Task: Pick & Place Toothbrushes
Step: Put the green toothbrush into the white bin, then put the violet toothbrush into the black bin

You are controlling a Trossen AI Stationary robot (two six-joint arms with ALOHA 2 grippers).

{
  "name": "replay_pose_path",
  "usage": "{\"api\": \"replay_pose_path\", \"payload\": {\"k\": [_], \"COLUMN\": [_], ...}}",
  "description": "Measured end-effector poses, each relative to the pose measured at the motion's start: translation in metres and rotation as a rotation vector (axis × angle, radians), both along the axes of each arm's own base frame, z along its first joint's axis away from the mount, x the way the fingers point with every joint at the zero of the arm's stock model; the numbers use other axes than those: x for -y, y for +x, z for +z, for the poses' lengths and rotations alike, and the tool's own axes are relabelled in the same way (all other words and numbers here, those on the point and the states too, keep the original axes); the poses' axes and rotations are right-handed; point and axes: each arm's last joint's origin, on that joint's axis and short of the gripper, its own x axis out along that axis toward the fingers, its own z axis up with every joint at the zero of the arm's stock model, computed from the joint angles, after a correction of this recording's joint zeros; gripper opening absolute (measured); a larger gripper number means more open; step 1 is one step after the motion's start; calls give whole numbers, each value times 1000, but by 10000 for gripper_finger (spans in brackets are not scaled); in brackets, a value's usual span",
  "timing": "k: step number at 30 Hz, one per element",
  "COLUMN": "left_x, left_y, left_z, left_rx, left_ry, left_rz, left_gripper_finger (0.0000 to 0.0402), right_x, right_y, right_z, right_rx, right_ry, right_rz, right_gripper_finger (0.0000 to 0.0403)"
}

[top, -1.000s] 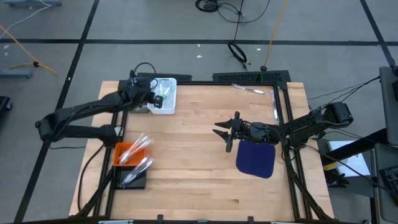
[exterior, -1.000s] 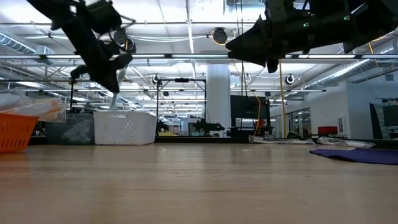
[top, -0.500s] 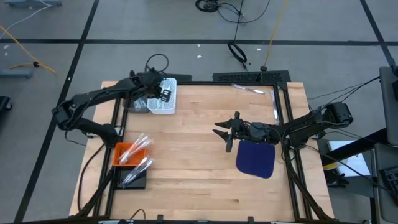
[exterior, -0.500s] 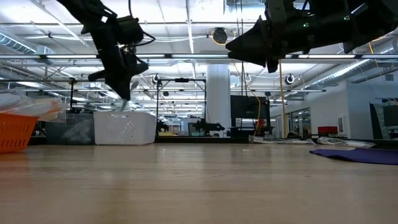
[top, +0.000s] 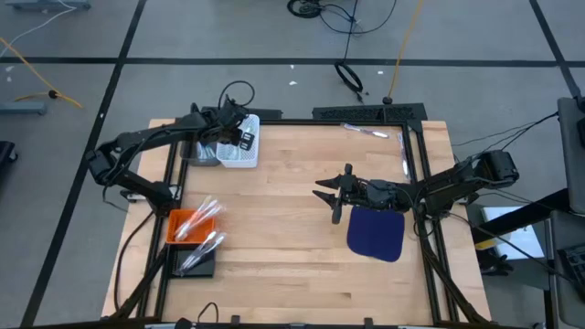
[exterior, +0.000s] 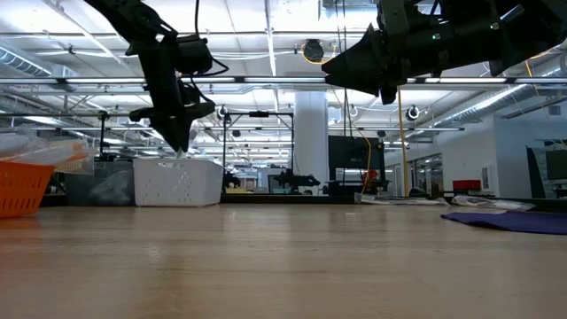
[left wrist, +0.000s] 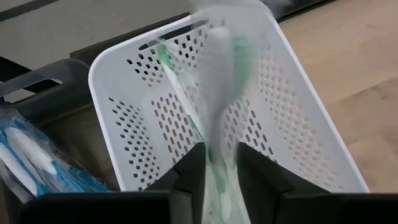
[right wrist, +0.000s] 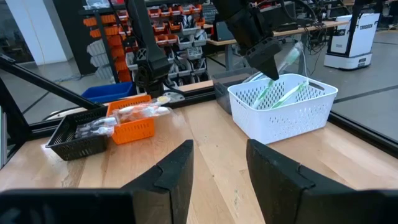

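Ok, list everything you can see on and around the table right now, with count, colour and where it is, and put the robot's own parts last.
white basket: one, far left of the table, green toothbrushes lying inside.
released toothbrush: one, green and clear, above the white basket.
orange basket: one, near left edge, packaged toothbrushes on top.
black tray: one, beside the orange basket, holding more packages.
blue mat: one, dark blue, right side of the table.
left gripper: over the white basket, opening to release the toothbrush.
right gripper: open, mid-table near the mat.

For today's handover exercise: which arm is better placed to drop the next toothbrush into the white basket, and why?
The left arm. Its left gripper hangs right over the white basket, opening to release a packaged toothbrush pointing into it. The right gripper waits open and empty over mid-table beside the dark blue cloth, far from the basket.
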Motion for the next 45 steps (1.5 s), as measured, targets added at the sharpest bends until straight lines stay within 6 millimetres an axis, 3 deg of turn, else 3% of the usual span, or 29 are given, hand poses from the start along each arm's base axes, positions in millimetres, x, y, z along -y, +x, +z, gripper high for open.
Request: {"api": "replay_pose_path", "payload": {"k": [10, 17, 28, 37, 45], "left_x": [0, 10, 69, 126, 153], "left_y": [1, 3, 35, 58, 68], "left_z": [0, 11, 25, 28, 34], "left_rx": [-5, 61, 184, 231, 275], "left_ry": [11, -13, -32, -19, 100], "left_rz": [-23, -177, -483, -704, -748], "left_gripper_finger": [181, 208, 191, 197, 198], "right_x": [0, 15, 74, 126, 155], "right_y": [0, -1, -15, -57, -89], "right_z": [0, -9, -36, -37, -40], "right_rx": [-2, -81, -337, -516, -644], "right_ry": [-1, 30, 139, 217, 272], "right_rz": [-1, -90, -342, -604, -711], "right_gripper_finger": [139, 139, 139, 139, 139]}}
